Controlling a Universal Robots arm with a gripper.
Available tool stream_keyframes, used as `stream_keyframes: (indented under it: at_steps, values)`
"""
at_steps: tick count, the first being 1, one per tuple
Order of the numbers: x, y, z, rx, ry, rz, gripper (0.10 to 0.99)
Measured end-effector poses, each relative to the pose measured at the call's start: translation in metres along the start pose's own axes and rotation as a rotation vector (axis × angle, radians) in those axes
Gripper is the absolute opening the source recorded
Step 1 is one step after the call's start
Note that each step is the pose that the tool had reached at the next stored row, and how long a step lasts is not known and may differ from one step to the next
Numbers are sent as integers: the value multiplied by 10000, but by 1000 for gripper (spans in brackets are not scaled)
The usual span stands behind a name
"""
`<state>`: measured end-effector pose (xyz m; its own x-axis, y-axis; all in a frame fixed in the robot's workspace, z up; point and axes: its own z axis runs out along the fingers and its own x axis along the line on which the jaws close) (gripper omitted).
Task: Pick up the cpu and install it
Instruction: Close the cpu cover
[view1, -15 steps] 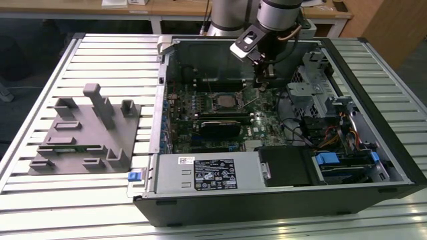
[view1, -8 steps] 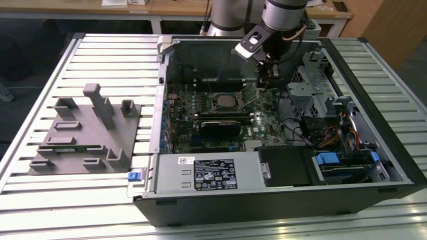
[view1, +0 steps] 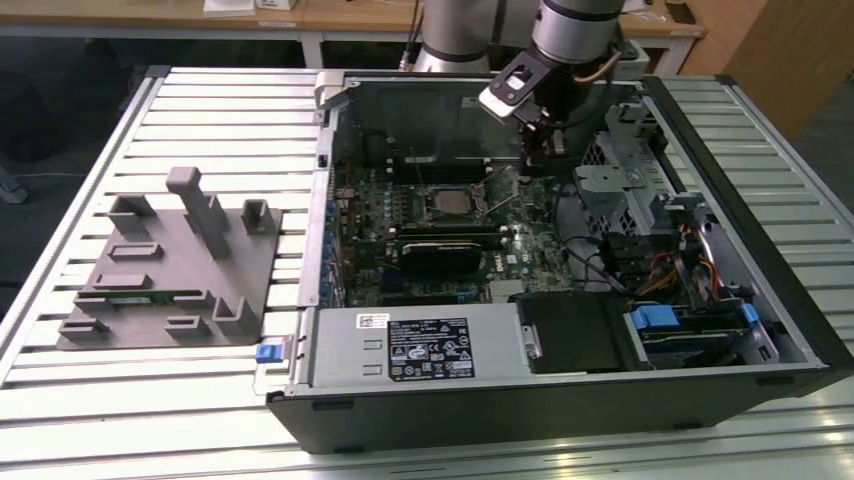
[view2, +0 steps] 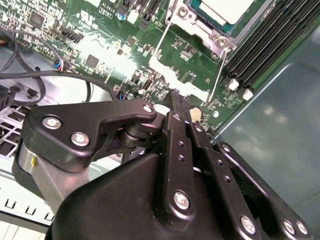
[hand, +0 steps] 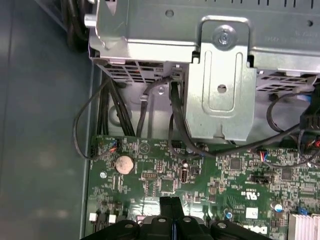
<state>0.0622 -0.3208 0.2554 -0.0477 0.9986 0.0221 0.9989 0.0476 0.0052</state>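
Jaws pressed together, nothing between them, the gripper (view2: 176, 100) hangs over the motherboard (hand: 235, 170) near the cpu (view2: 220, 9), which is seated in its socket.

The motherboard (hand: 150, 167) is green all over, flecked with tiny silver and black parts. There's the cpu (view2: 223, 8), silvery-white on top. The pincer (view2: 176, 100) is matt black, dotted with shiny silver screws. Further out, the computer case (view1: 561, 410) is black, the bench (view1: 200, 110) is pale with ribbed stripes, the moulded holder (view1: 167, 270) is plain grey, and the drive latch (view1: 663, 322) is bright blue.
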Motion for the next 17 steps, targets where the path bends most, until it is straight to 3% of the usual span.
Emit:
stream_keyframes:
  at_steps: [10,17]
  values:
    - [13,55,103,0,0,-1,118]
    - [14,23,154,1,-2,-2,118]
